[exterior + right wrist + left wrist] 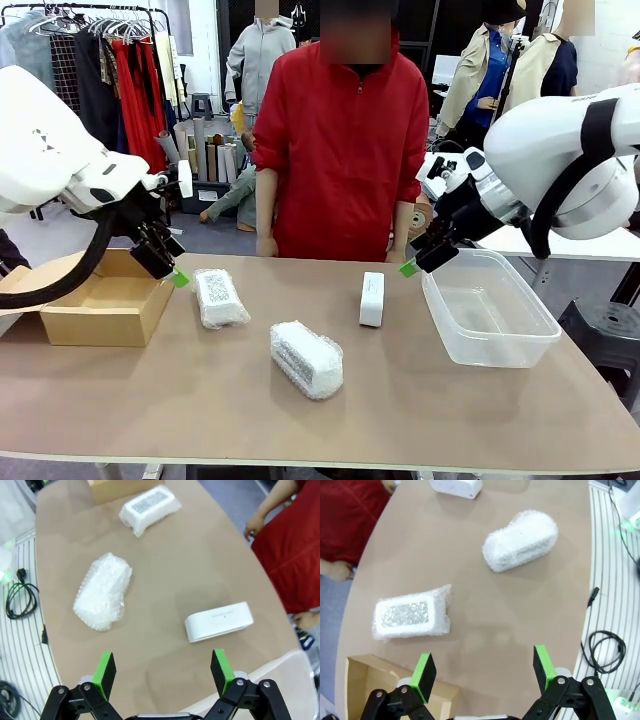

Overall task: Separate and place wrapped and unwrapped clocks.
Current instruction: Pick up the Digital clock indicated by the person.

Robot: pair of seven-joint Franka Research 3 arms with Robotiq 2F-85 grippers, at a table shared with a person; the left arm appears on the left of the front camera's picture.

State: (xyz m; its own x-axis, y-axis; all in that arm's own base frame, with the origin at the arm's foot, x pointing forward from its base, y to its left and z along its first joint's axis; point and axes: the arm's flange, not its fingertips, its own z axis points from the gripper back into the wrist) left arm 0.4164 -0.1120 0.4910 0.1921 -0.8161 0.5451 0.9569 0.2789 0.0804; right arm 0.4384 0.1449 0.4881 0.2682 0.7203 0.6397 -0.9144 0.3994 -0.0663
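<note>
Tan table (200, 400), bare clock (371, 298) near clear tub (470, 345), clothes rack (100, 25) behind

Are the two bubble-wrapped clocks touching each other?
Apart. The left wrist view shows a plain stretch of bare table between the flatter wrapped clock and the lumpier wrapped clock.

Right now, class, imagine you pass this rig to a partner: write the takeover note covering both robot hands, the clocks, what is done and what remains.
Left hand: open, empty, over the cardboard box edge.
Right hand: open, empty, by the clear tub corner.
One wrapped clock lies beside the box, another wrapped clock mid-table toward the robot, and the bare clock sits nearer the tub.
Done: nothing sorted.
Left: all three clocks.
</note>
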